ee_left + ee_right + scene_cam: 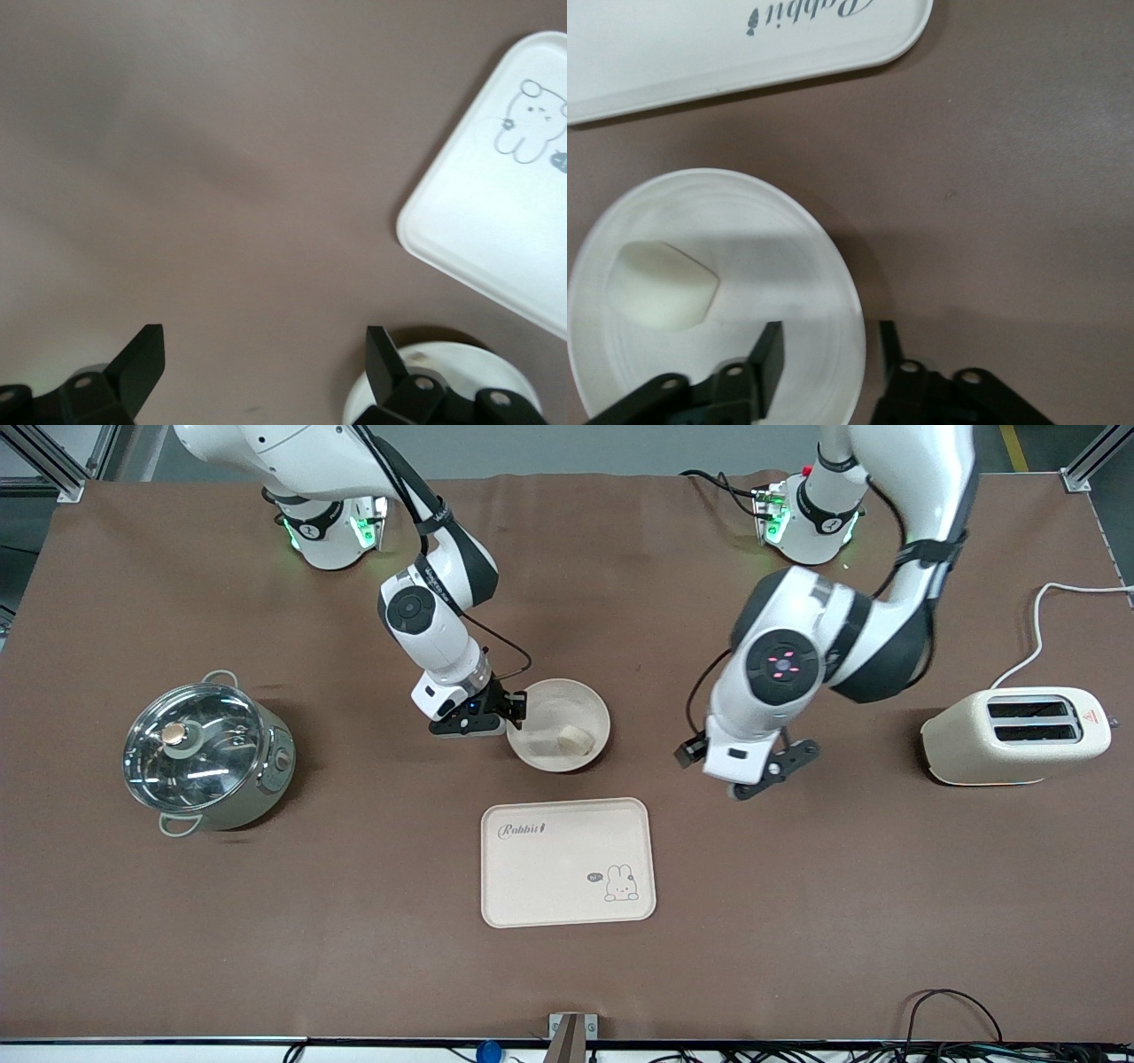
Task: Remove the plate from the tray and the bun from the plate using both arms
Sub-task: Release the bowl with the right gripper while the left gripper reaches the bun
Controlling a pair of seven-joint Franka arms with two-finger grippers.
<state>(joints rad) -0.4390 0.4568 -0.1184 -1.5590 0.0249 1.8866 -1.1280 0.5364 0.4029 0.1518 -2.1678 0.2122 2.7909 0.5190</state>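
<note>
- Plate (pixel 558 724): round, shallow, cream-white w/ raised rim, on the brown table cover (pixel 567 974) mid-table, just farther from the front cam than the tray (pixel 568 862); small gap between them.
- Bun (pixel 574 738): stubby pale dough lump, matte, lying inside the plate, off-centre toward the tray side.
- Right gripper (pixel 516 710): low at the plate's rim on the right arm's side; fingers (pixel 769 359) partly apart, straddling the rim, one inside the dish, one outside. Not clamped on it as far as the right wrist view shows.
- Left gripper (pixel 772 772): over bare cover toward the left arm's end, well apart from the plate; fingers (pixel 142 363) spread wide, holding nothing.
- Tray: rectangular, rounded corners, cream, smooth, printed "Rabbit" + small rabbit drawing; nothing on it.
- Pot (pixel 208 755): shiny steel w/ glass lid, knob, two loop handles, toward the right arm's end, well apart from the plate.
- Toaster (pixel 1014 736): cream, two slots, white cord trailing off, toward the left arm's end.
- Nothing lies between plate & tray.
</note>
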